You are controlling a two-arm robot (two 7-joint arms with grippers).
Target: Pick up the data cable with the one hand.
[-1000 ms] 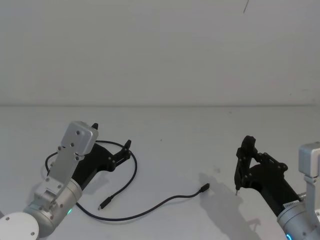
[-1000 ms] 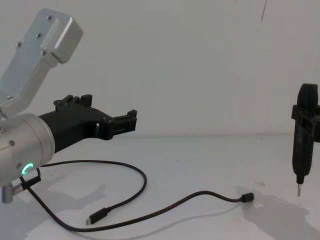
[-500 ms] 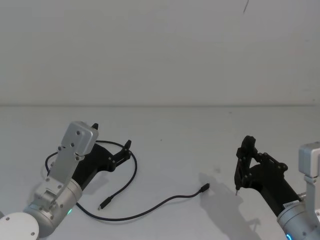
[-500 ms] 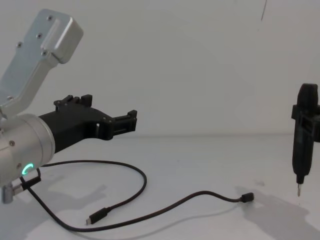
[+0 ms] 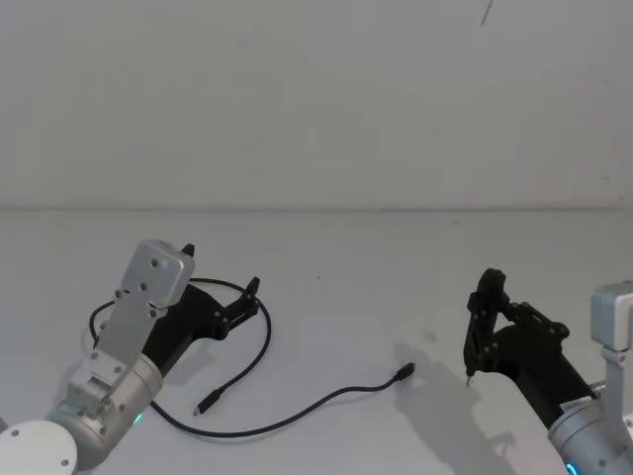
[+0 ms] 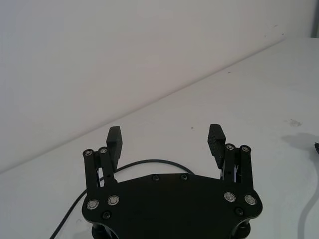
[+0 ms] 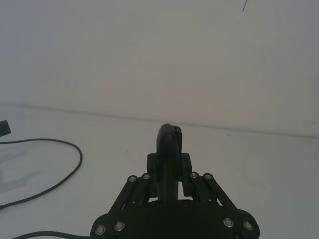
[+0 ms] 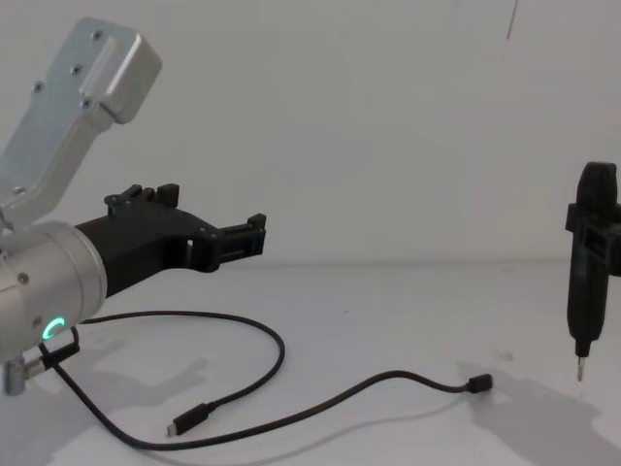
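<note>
On the left side of the desk (image 5: 346, 267), my left tool (image 5: 251, 294) hangs a little above the top. Its two fingers (image 6: 114, 140) are wide apart and nothing is between them. This is the tool on the silver arm with the green ring (image 8: 50, 330), so it is the one I want for the job.

The data cable (image 8: 282, 351) lies flat on the desk. Part of it bends in a loop under and around the left tool. One plug (image 5: 206, 404) rests close in front of my left arm. The rest of the cord runs to the right and ends in the other plug (image 5: 404, 373), about in the middle between my two arms.

I think the cable is very light, soft and floppy. It is much thinner than the fingers, so it could slip out of a loose pinch. I would take hold of the curved bit just beside the left tool's tip and squeeze all the way. The ends will dangle when it comes up.

On the right, my right tool (image 7: 168, 172) is clamped on a black screwdriver (image 8: 592, 262). The screwdriver points down, near the far plug but not touching it.
</note>
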